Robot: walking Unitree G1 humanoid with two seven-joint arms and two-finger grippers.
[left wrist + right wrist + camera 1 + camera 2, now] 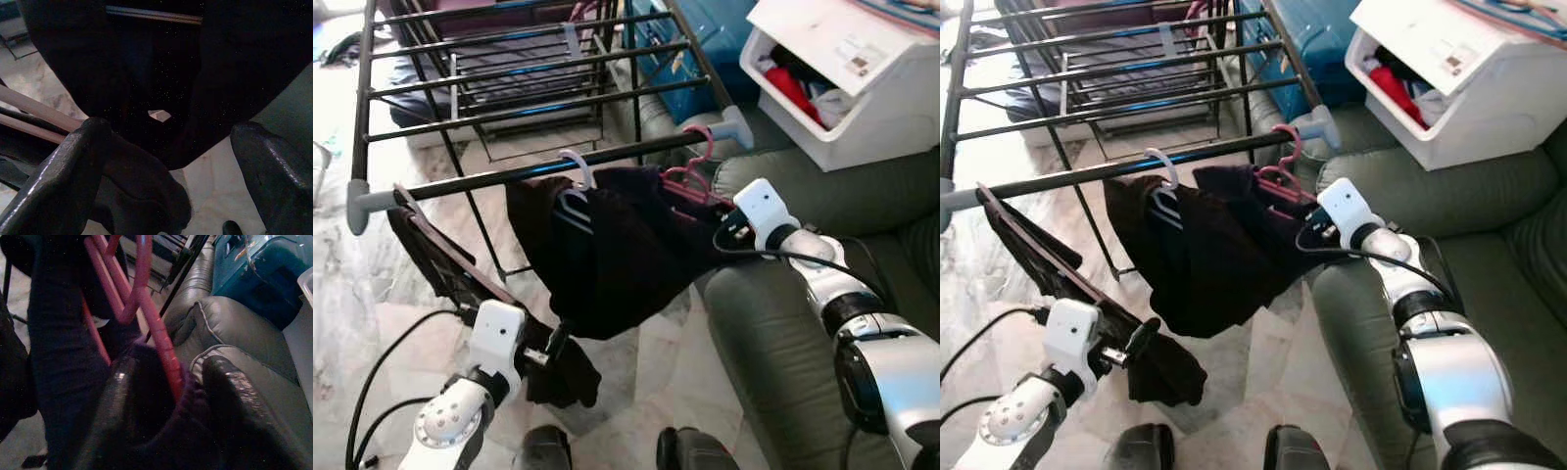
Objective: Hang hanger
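Note:
A pink hanger (pixel 690 178) carries a dark garment (pixel 617 259), and its hook sits over the front rail (pixel 470 186) of a black drying rack. My right gripper (pixel 715 220) is at the hanger's right shoulder; in the right wrist view its fingers (pixel 117 406) are open around the pink hanger (pixel 156 338) and the cloth around it. A white hanger (pixel 576 174) hangs on the same rail just to the left. My left gripper (pixel 560 343) is low, below the garment's hem, open, with dark cloth (pixel 146 176) between and beyond its fingers.
A green sofa (pixel 773 323) lies under my right arm. A white bin (pixel 862 88) of clothes stands on it, with a blue case (pixel 705 49) behind. Another dark piece (pixel 435 259) hangs at the rack's left end. A marble floor (pixel 646 382) lies below.

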